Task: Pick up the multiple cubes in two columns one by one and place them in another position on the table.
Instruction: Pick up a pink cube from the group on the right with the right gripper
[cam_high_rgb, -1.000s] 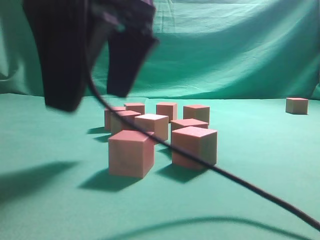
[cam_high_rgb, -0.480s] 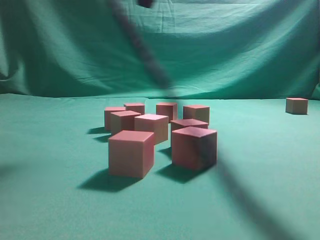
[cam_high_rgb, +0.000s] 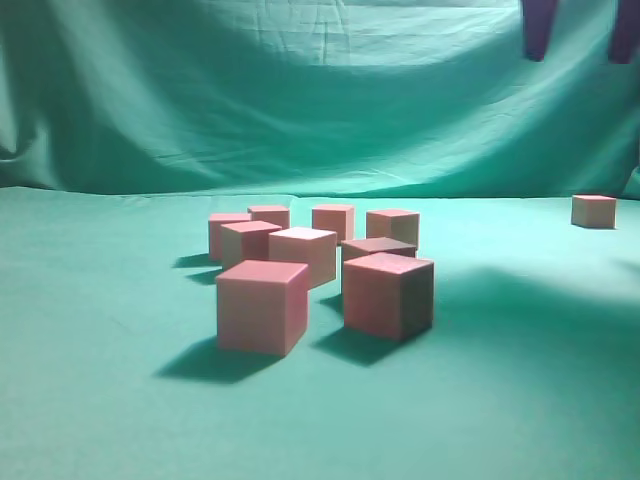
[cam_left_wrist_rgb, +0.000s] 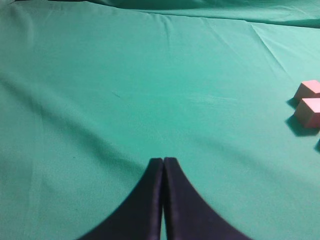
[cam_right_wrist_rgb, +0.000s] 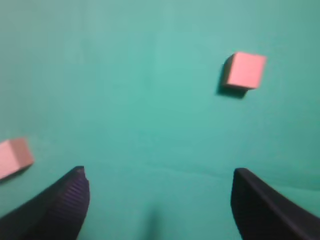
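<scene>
Several pinkish-red cubes (cam_high_rgb: 262, 305) stand in two rough columns mid-table in the exterior view, the nearest right one (cam_high_rgb: 388, 293) partly shaded. A single cube (cam_high_rgb: 593, 211) sits apart at the far right. My right gripper (cam_high_rgb: 580, 35) hangs high at the top right, only its two dark fingertips (cam_high_rgb: 537, 30) showing, wide apart. Its wrist view shows it open (cam_right_wrist_rgb: 159, 175) over bare green table (cam_right_wrist_rgb: 150, 100), nothing between the fingers, one cube (cam_right_wrist_rgb: 244, 70) ahead to the right and another (cam_right_wrist_rgb: 14, 157) at the left edge. My left gripper (cam_left_wrist_rgb: 163, 160) is shut and empty, with two cubes (cam_left_wrist_rgb: 310, 111) far to its right.
A draped green cloth backdrop (cam_high_rgb: 320, 100) rises behind the table. Wide stretches of green cloth (cam_high_rgb: 100, 400) lie left and in front of the cubes, and between the group and the lone cube.
The right gripper and its cable swept from the upper left, above the cubes, across to the top right. The cubes have not moved.
</scene>
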